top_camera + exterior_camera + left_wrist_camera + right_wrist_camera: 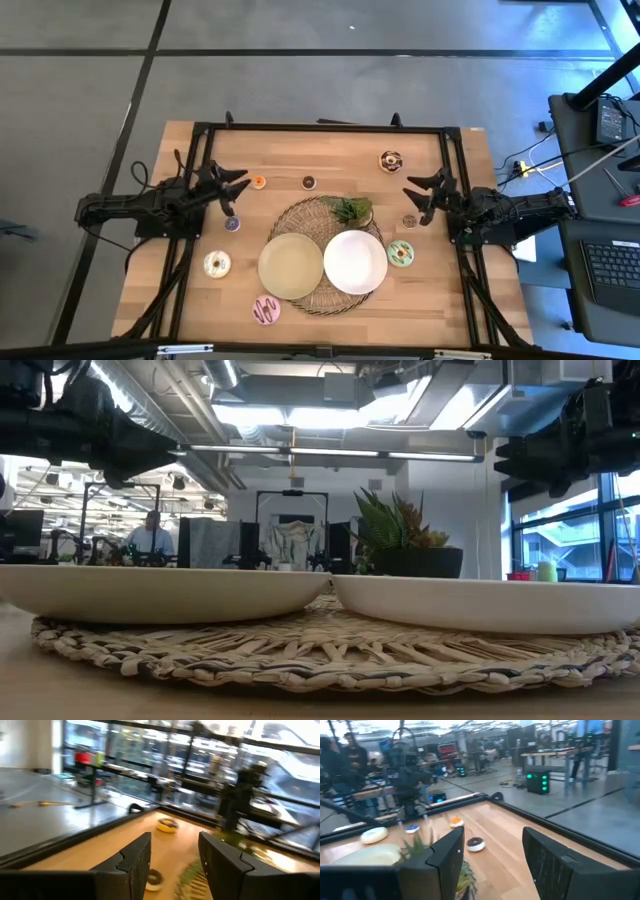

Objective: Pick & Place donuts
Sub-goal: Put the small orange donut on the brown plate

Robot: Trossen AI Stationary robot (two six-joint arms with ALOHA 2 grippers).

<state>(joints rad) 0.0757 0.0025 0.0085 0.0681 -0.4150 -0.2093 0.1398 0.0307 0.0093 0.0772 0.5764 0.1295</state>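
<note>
Several small donuts lie flat on the wooden table: orange, chocolate, brown with yellow, purple, cream, pink striped, mint green and tan. A cream plate and a white plate sit on a round woven mat. My left gripper hangs open at the left edge, level, above and between the orange and purple donuts. My right gripper hangs open at the right edge, near the tan donut. Both hold nothing.
A green leafy sprig stands on the mat's far side behind the plates. A black frame runs around the table's edges. Bare wood lies along the far edge and at the near corners. People stand in the room beyond.
</note>
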